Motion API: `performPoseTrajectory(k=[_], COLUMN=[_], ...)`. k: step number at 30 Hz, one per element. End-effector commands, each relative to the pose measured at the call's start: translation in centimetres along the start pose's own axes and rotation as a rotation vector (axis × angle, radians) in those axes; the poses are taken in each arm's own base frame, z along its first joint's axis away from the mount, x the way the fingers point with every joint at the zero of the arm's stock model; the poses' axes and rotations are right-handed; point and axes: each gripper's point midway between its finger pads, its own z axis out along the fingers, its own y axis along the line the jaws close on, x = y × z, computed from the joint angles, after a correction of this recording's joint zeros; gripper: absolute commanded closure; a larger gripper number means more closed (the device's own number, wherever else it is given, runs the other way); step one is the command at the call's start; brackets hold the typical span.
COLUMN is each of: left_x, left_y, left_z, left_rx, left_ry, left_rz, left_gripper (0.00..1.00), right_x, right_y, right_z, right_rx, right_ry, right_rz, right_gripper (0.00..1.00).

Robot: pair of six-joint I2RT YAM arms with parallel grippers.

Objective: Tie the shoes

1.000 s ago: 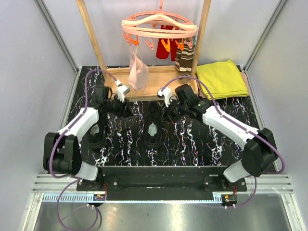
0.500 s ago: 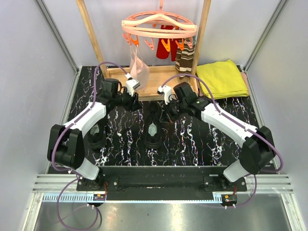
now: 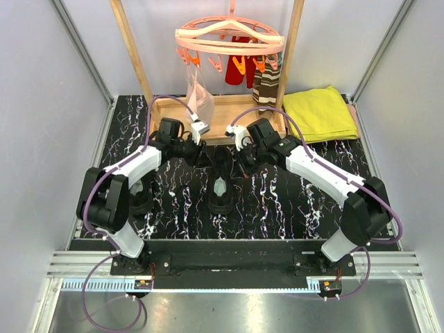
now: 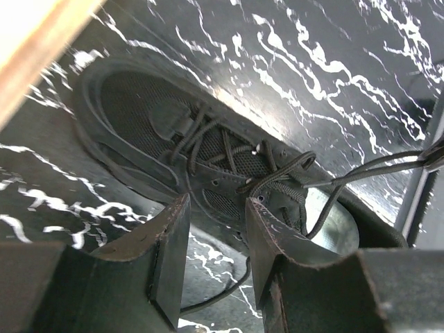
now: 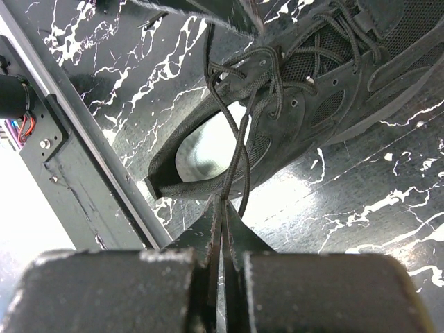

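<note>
At the top of the overhead frame I see a wooden rack (image 3: 222,111) carrying a pink clip hanger (image 3: 229,35) with striped socks (image 3: 265,84) hanging from it. A yellow cloth (image 3: 320,114) lies at upper right. Both arms reach in on either side of the centre shoe (image 3: 220,186), and its toe end shows between them. Its long axis runs top to bottom of the frame, toe toward the rack, heel opening toward the bottom. The second shoe (image 3: 141,199) sits at lower left, half under the left arm; I can't tell its heading. My right gripper (image 5: 223,229) is pinched tight on a lace (image 5: 239,151). My left gripper (image 4: 215,243) shows a narrow gap with nothing in it and hovers beside the centre shoe.
</note>
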Motion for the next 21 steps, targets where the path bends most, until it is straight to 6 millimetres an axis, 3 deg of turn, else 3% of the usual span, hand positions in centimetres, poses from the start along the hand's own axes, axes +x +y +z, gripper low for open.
performPoseTrajectory(k=[1,16,21], left_x=[-1.7,-1.3,-2.3], left_y=[-0.8,-1.9,-1.2], left_z=[0.6,1.2,0.7], left_rx=[0.073,0.141,0.091], left_ry=[-0.027,-0.014,-0.058], left_rz=[0.02,0.005,0.009], left_gripper=[0.59,0.59,0.6], right_x=[-2.0,-1.9,-1.7], right_y=[0.1,-0.5,-0.6], right_z=[-0.7,-0.2,-0.2], right_rx=[0.011,0.027,0.032], right_ry=[-0.046,-0.034,-0.031], right_rz=[-0.008,-0.005,-0.005], right_gripper=[1.0,1.0,1.0])
